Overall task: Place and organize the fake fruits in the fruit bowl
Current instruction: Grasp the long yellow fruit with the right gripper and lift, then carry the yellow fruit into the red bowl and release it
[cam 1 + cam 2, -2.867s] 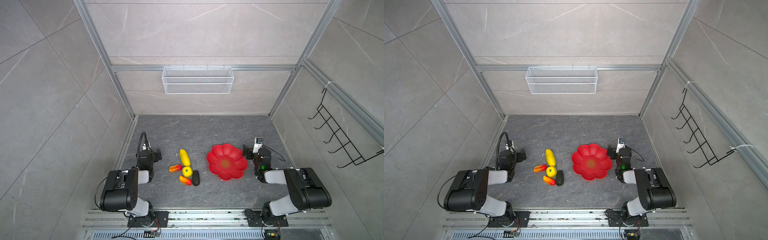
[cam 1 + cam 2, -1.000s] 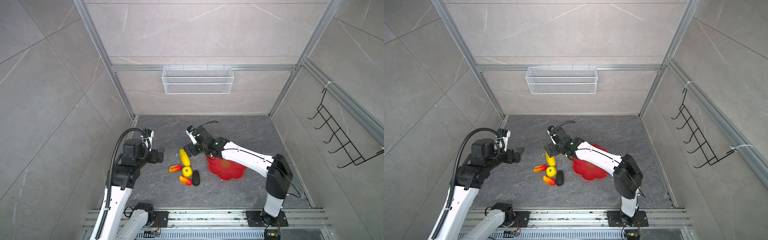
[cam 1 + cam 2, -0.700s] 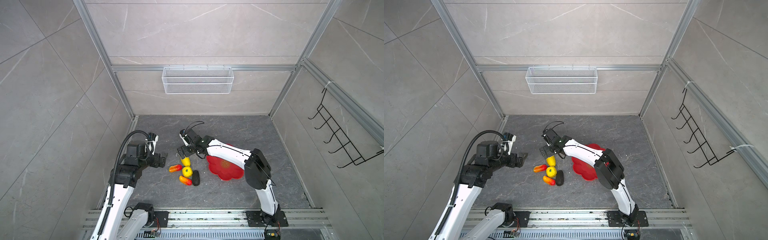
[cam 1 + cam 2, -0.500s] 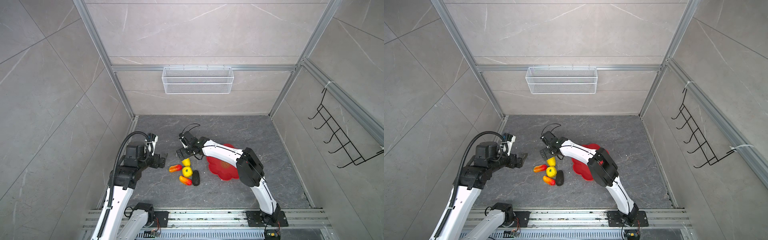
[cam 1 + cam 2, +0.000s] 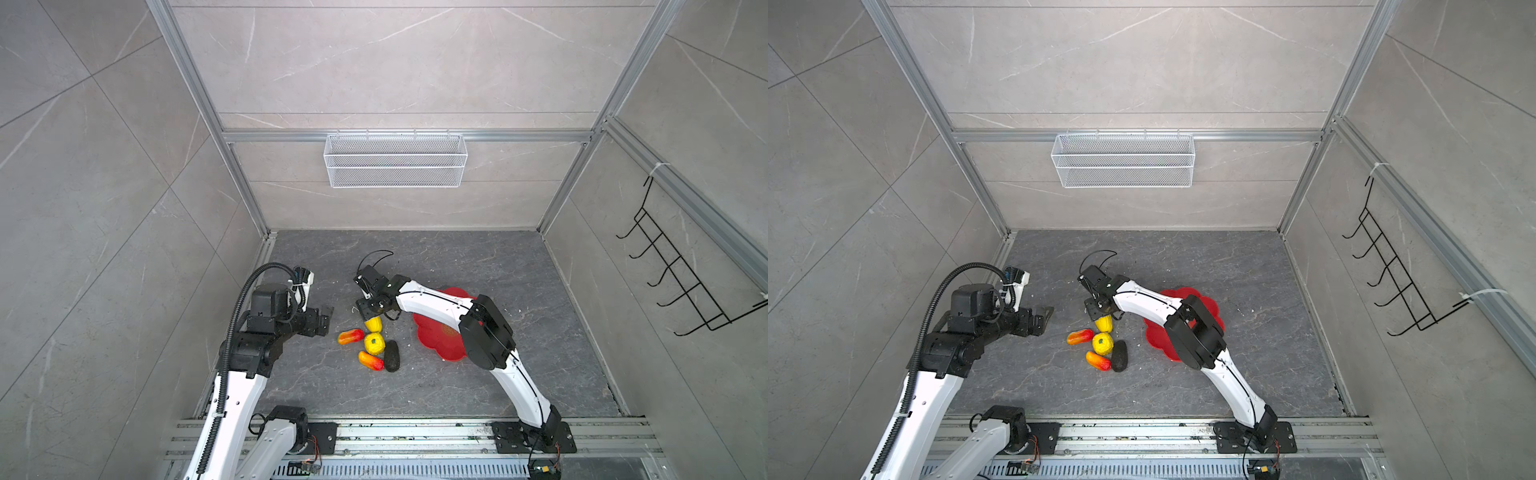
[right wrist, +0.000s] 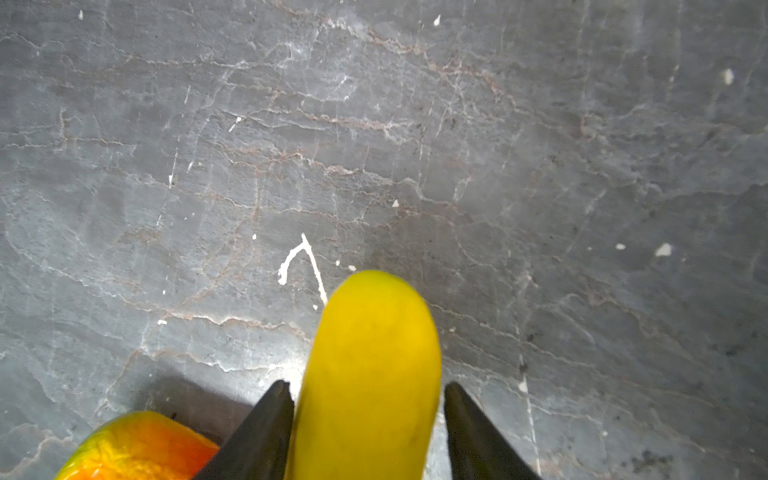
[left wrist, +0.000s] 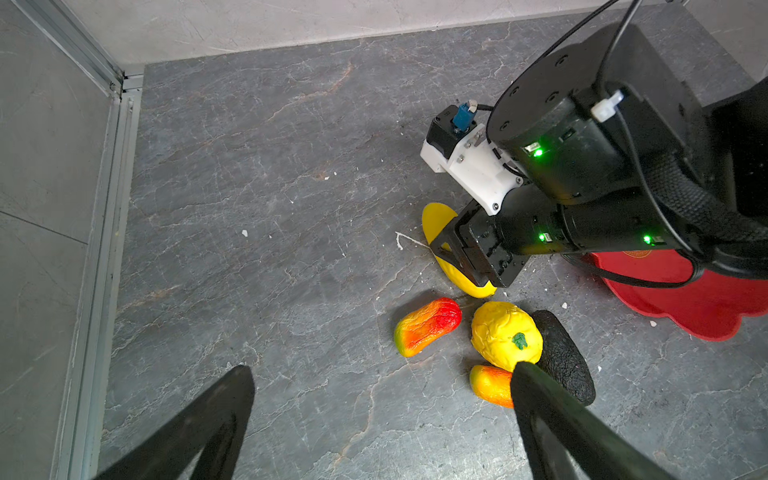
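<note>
The fake fruits lie in a cluster on the grey floor left of the fruit bowl (image 5: 436, 337), a red flower-shaped dish partly under my right arm. My right gripper (image 6: 366, 385) straddles the long yellow fruit (image 6: 370, 365). One finger (image 6: 266, 432) touches it and a thin gap shows at the other; the fruit rests on the floor. Beside it lie a round yellow fruit (image 5: 373, 343), two orange-red fruits (image 5: 350, 336) (image 5: 371, 360) and a dark oval fruit (image 5: 392, 355). My left gripper (image 7: 382, 368) hovers open to the left of the cluster.
A white wire basket (image 5: 395, 166) hangs on the back wall. A black hook rack (image 5: 681, 282) is on the right wall. Aluminium frame rails run along the floor's left edge (image 7: 104, 208). Bare floor lies behind and in front of the fruits.
My right arm has reached across the bowl to the long yellow fruit, and its jaws have narrowed around it. The left arm rose and edged toward the fruits, then held.
</note>
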Robot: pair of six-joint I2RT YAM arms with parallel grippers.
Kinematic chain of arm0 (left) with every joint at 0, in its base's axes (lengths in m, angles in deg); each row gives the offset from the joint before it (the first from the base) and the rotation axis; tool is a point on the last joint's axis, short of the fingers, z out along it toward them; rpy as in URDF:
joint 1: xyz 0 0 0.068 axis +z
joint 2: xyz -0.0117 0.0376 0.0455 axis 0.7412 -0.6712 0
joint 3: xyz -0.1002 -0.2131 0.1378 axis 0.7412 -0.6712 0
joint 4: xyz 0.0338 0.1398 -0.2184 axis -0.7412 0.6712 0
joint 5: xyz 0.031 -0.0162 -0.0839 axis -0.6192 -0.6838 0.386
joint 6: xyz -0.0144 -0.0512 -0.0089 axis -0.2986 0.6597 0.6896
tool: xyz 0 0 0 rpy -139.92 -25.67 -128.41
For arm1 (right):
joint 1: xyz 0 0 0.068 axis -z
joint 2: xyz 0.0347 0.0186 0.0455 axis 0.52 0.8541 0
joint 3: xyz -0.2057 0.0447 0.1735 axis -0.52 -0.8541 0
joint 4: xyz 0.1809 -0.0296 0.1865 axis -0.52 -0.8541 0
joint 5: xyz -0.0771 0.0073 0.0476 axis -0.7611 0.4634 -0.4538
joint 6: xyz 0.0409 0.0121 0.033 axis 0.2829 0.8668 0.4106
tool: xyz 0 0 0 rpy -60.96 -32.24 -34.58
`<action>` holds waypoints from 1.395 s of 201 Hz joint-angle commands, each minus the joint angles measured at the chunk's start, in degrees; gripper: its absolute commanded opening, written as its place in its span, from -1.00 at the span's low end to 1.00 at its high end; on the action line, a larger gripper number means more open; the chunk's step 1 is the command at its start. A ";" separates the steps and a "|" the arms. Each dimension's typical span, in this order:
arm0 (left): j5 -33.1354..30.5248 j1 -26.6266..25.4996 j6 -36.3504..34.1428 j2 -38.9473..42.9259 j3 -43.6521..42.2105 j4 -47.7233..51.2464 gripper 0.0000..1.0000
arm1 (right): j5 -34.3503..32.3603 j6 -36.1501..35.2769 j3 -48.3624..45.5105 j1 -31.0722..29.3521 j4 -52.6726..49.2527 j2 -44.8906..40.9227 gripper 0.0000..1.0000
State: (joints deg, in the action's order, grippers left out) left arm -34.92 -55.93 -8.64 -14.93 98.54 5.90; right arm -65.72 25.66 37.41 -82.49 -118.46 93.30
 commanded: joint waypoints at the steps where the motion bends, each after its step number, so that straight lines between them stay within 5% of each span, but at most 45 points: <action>1: 1.39 0.28 -0.34 -0.08 0.03 -1.15 1.00 | -0.22 -0.09 0.94 0.05 -1.19 -0.72 0.07; 29: 1.38 0.45 -0.30 -0.37 0.03 -1.28 1.00 | -1.03 -1.91 0.28 0.58 -1.38 -6.10 -0.17; 81: 1.54 0.54 -0.19 -0.72 0.07 -1.12 1.00 | -2.09 -4.63 -7.77 3.97 -1.31 -21.25 -0.33; 155: 2.35 0.63 0.31 -1.13 0.16 -1.20 1.00 | -5.10 -4.89 -38.68 18.39 0.53 -45.27 -0.36; 219: 2.00 0.58 0.42 -1.91 0.10 -1.21 1.00 | -4.80 -4.29 -51.90 24.91 5.77 -43.67 -0.37; 280: 1.91 0.63 0.26 -2.24 0.15 -1.27 1.00 | -3.78 -5.07 -52.89 26.99 7.69 -38.66 -0.38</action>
State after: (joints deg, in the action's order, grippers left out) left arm -33.63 -55.56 -8.60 -16.92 98.49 5.77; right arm -70.00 21.16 -15.34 -55.45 -112.54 53.69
